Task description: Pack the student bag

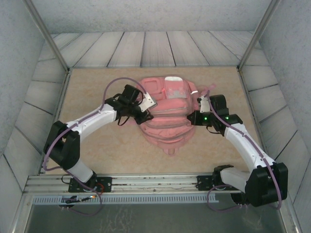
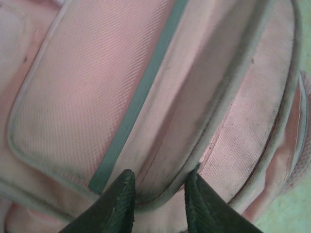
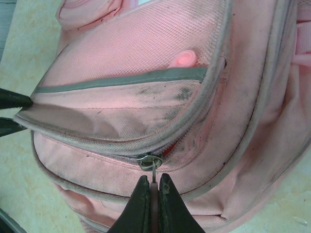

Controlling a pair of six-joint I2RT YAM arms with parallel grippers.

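Two hands are on one item, the large soft pink fabric backpack (image 1: pixel 167 124). It lies flat on the beige bench (image 1: pixel 97 145), directly between them.

Closest in, the right hand (image 3: pixel 154 183) has its jaws closed to a sliver, pinching the small metal zip pull (image 3: pixel 153 171) at its tips. The silver slider (image 3: pixel 148 160) sits just ahead of them. My read is that it holds the tab so it can drag the zip along the track of the front pocket with grey piping (image 3: pixel 126 53).

The left hand (image 2: pixel 161 177) has a narrow gap and is not clamped, with one tip on either side of the pocket's piped rim. Seen from the right wrist, those two dark tips bracket the pocket corner on the side away from the right hand. The likely reason is to brace the cloth so the zip runs instead of the whole bag sliding. I can't tell whether the pads touch the fabric.

Further out from the right hand, a grey reflective strip (image 3: pixel 121 80) crosses the pocket. Just past it is a small round pink nub (image 3: pixel 183 59), which I can't identify. A pale patch (image 1: pixel 173 78) sits at the bag's far end, beyond both hands.

Unknowns:
- **Zip travel:** how far it is open is unclear. There is a reddish slit beside the slider, and the rest is tucked under the piping.
- **Pocket interior:** hidden.
- **Left fingers:** cut off at the bottom of the frame.
- **Overhead view:** both sets of fingertips are masked by the wrists.
- **Contents:** I can't tell what is meant to go in.
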